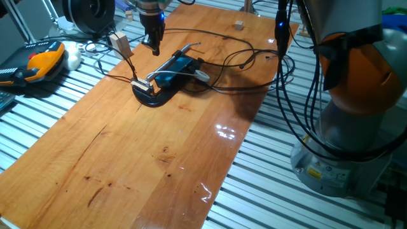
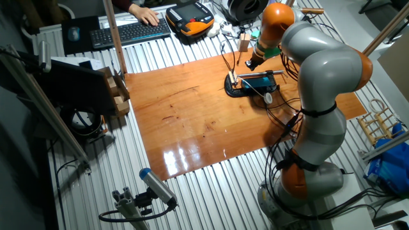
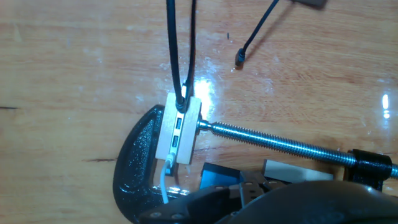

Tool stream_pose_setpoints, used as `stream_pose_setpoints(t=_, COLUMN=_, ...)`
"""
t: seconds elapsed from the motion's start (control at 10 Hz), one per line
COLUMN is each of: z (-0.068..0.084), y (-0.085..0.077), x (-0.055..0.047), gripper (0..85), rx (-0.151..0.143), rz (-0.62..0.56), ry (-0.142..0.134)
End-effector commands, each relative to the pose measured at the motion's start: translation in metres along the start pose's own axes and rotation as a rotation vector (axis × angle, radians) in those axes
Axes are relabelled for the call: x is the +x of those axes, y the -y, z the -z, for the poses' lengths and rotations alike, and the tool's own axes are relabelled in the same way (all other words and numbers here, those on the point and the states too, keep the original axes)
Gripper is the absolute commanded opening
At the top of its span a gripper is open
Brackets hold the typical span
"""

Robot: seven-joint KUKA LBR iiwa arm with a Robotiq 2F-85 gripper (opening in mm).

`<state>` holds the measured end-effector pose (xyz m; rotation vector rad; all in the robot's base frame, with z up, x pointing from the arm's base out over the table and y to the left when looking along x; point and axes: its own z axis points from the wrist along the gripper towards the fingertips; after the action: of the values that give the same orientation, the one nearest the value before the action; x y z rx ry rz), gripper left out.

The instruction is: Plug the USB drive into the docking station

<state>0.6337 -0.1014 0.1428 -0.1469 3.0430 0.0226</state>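
one gripper (image 1: pixel 153 46) hangs just behind the docking station (image 1: pixel 178 65), a blue box lying beside a black clamp (image 1: pixel 152 97) on the table (image 1: pixel 159 159). the fingers are shut; any load cannot be told. the usb drive is not surely made out; a pale piece (image 1: pixel 202 76) at the box's end may be it. the clamp holds a pale port block (image 3: pixel 179 134) by its screw (image 3: pixel 273 138). no containers show. judgement: square the plug to the slot, press straight and avoid the cables (image 1: pixel 254 60).
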Motion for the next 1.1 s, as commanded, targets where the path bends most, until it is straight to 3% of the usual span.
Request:
stream_pose_setpoints(t=0.0, z=0.0, y=0.0001, x=0.0, gripper=0.0, rx=-0.001, rz=-0.003, ry=0.001)
stream_pose_setpoints(t=0.6, z=0.0008, y=-0.006, x=-0.0022, gripper=0.0, rx=-0.01, rz=-0.021, ry=-0.004)
stream_pose_setpoints(t=1.0, z=-0.0028, y=-0.0084, x=-0.0065, gripper=0.0, rx=0.016, rz=-0.008, ry=0.011)
